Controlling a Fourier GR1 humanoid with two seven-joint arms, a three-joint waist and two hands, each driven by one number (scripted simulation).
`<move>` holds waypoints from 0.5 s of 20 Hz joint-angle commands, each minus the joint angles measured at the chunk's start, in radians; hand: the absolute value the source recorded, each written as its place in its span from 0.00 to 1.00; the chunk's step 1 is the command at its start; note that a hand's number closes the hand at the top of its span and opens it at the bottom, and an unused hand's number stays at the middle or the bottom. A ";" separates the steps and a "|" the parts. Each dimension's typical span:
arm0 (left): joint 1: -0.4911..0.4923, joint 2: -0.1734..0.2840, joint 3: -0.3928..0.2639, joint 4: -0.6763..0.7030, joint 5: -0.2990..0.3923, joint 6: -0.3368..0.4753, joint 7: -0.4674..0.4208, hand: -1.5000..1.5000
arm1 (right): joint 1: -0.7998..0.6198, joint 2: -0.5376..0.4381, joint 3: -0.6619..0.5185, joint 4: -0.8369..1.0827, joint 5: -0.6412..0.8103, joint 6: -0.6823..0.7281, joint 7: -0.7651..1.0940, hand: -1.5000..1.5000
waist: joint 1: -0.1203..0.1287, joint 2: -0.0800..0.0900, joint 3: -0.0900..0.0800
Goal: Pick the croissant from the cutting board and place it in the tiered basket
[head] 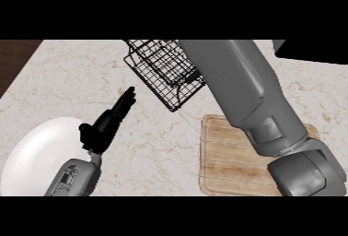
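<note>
The black wire tiered basket [166, 69] stands at the back middle of the counter. My right forearm [238, 87] crosses from the lower right over the wooden cutting board [228, 170] and up past the basket's right side. It leaves the view at the top edge, so the right hand does not show. No croissant shows on the bare part of the board, and I cannot make one out in the basket. My left hand [108, 122] rests open at the left, fingers straight and pointing toward the basket, holding nothing.
A white plate [37, 154] lies at the lower left, partly under my left wrist. A dark object [312, 50] sits at the back right corner. The counter's edge runs along the upper left, with dark floor [14, 60] beyond it.
</note>
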 commanded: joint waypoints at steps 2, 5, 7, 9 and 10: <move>0.005 -0.008 -0.007 0.004 -0.010 0.008 0.003 0.50 | -0.027 0.004 -0.087 0.069 -0.152 -0.166 0.061 0.00 | 0.007 -0.001 0.001; -0.004 -0.010 0.001 0.014 0.001 -0.006 -0.010 0.50 | -0.063 0.004 -0.093 0.106 -0.215 -0.241 0.021 0.00 | 0.007 -0.002 0.000; 0.002 -0.002 -0.002 0.018 -0.004 -0.012 -0.003 0.50 | -0.090 0.004 -0.079 0.127 -0.219 -0.312 0.001 0.00 | -0.003 -0.005 0.000; 0.019 0.017 0.019 -0.008 0.003 -0.006 0.007 0.50 | -0.098 0.004 -0.057 0.149 -0.192 -0.381 -0.019 0.00 | -0.020 -0.012 0.000; -0.014 -0.005 0.024 0.012 0.004 0.014 0.026 0.50 | -0.130 0.004 -0.055 0.173 -0.147 -0.410 0.009 0.00 | -0.041 -0.011 0.000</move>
